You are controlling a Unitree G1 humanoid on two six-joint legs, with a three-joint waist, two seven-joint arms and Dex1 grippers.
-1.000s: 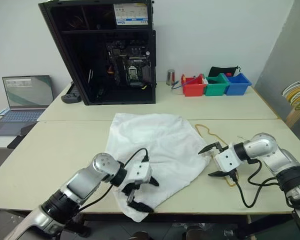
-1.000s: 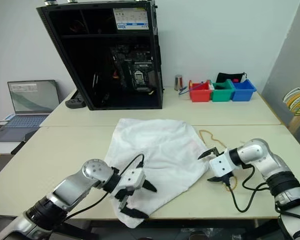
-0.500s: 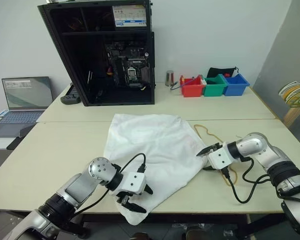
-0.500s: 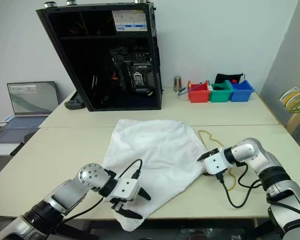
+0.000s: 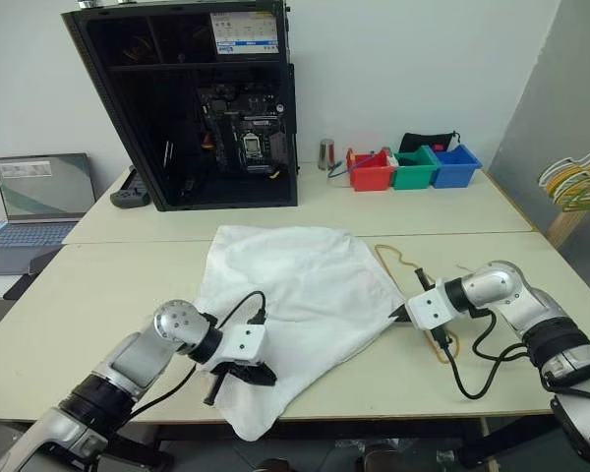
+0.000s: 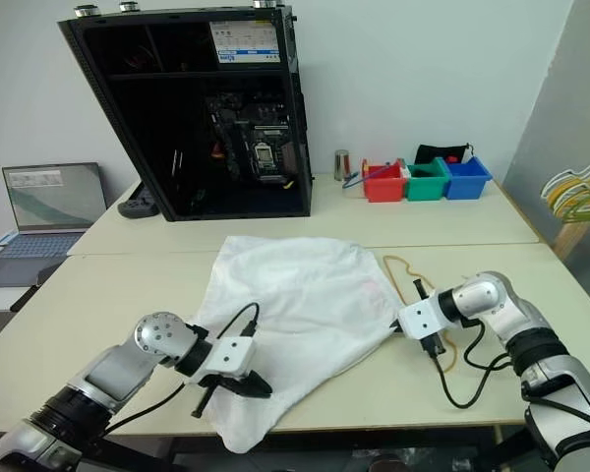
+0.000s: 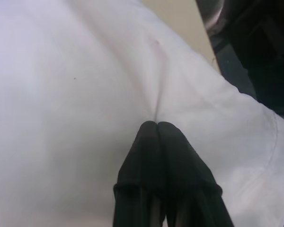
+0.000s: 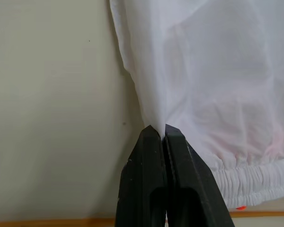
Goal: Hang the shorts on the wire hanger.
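The white shorts lie spread and wrinkled on the middle of the table, one corner hanging over the near edge. My left gripper is shut on a fold of the fabric near that corner; the left wrist view shows cloth puckering at its closed tips. At the shorts' right edge my right gripper is also shut, pinching the hem just beside the elastic waistband. The thin yellow wire hanger lies flat on the table to the right of the shorts, partly under my right hand.
An open black computer case stands at the back. A laptop sits on a side table at the left. Red, green and blue bins line the back right. More hangers stand off the right edge.
Both grippers have gone from open to shut on the shorts. My left hand has slid a little leftward along the near corner. The right hand has stayed put.
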